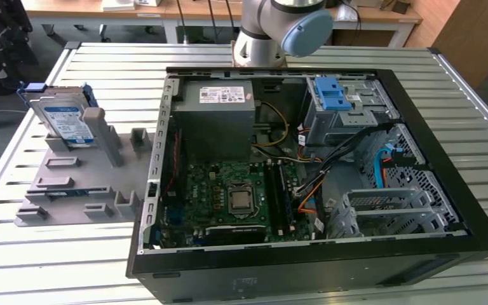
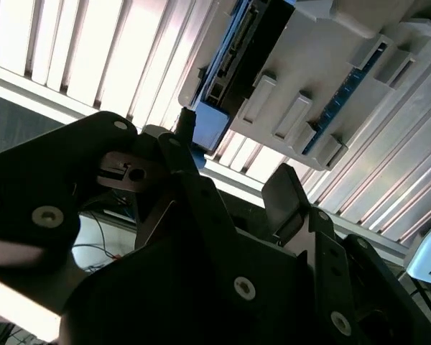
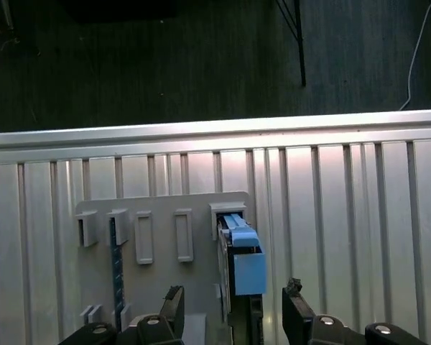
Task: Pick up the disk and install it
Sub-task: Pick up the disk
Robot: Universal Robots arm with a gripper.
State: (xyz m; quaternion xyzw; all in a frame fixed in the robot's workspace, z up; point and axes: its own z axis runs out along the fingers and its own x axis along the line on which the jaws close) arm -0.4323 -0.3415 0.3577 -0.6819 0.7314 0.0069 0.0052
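The disk (image 1: 64,121) stands on edge in a grey slotted holder (image 1: 83,184) at the exterior view's left, silver with a white-and-blue label and a blue carrier bracket. In the first wrist view the disk (image 3: 242,262) shows edge-on with its blue bracket end toward the camera. My gripper (image 3: 233,298) is open there, its two dark fingertips (image 3: 174,302) spread to either side of the disk's line and holding nothing. In the second wrist view the gripper (image 2: 233,154) hangs near the disk (image 2: 226,65), apart from it.
An open black computer case (image 1: 447,190) lies on the slatted metal table (image 1: 481,89), with a grey power-supply box (image 1: 218,101) and a metal drive cage topped by a blue latch (image 1: 335,95). The table's edge (image 3: 201,133) runs just beyond the holder (image 3: 158,215), with dark floor past it.
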